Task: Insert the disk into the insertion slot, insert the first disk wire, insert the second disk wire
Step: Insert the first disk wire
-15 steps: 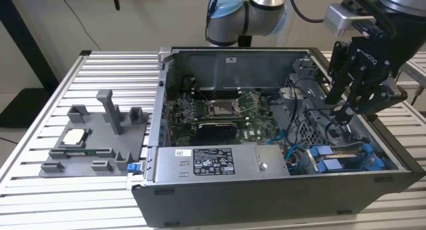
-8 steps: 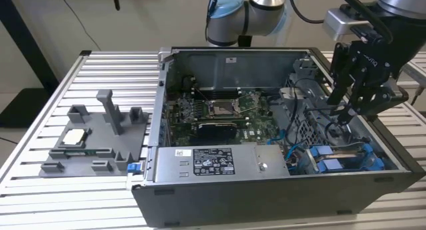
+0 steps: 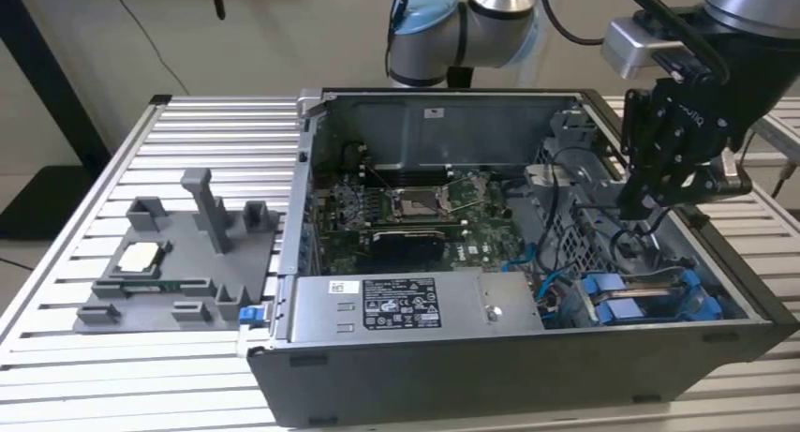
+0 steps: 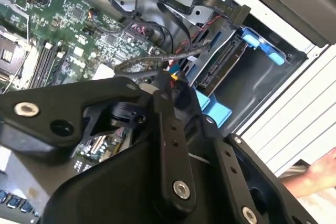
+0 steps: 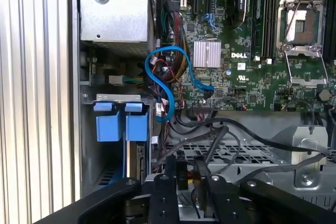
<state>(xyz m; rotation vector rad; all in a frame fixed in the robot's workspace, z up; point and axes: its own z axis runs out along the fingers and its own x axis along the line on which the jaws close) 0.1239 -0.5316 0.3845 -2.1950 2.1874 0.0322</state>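
One gripper (image 3: pixel 643 211) closing on one wire plug (image 5: pixel 184 174), near two blue tabs (image 5: pixel 109 127) at the insertion slot (image 5: pixel 112 98)

An open grey computer case (image 3: pixel 500 376) lies on a slatted metal table (image 3: pixel 75 376), taking up the centre and the exterior view's right. Inside it, a green motherboard (image 3: pixel 475 202) sits mid-frame, and a labelled grey power-supply box (image 3: pixel 400 305) runs along the case's lower wall. A grey moulded fixture (image 3: pixel 175 263) rests on the exterior view's left. In the first wrist view, a small silver heatsink (image 5: pixel 206 54) stands on the board near the empty processor socket (image 5: pixel 302 35).
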